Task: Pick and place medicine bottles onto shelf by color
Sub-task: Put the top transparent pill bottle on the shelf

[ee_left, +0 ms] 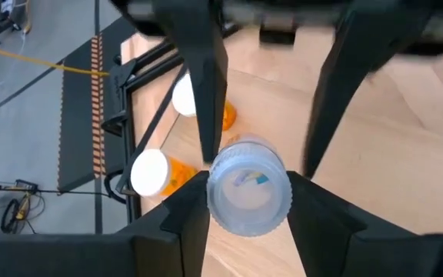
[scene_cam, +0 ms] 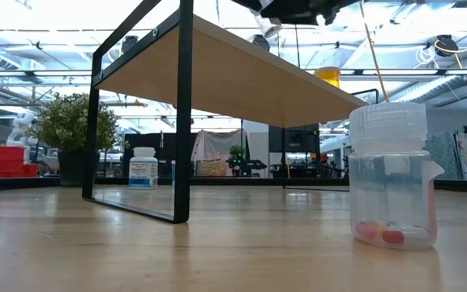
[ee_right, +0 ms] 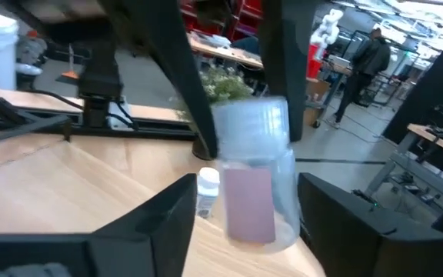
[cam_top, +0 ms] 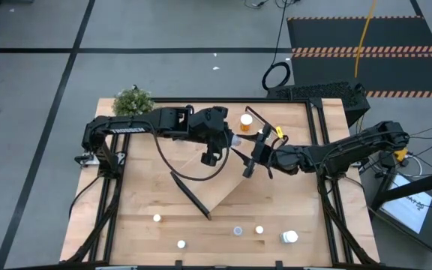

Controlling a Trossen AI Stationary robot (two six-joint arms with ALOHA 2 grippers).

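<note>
A clear cylindrical plastic medicine bottle (ee_left: 248, 195) with a ribbed clear cap stands upright, long axis vertical, cap up, over the light-wood shelf (cam_top: 220, 184) near the worktop's centre. The left gripper (ee_left: 248, 201) jaws clasp it; the right gripper (ee_right: 244, 204), at its three o'clock, brackets it, jaws parted.

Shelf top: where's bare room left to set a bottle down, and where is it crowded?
The shelf is bare along its near end, toward the black bracket. Its far end is crowded: left gripper and right gripper meet there around a clear bottle, with two orange bottles nearby. The tabletop is bare left of the shelf; loose bottles line its front edge.
</note>
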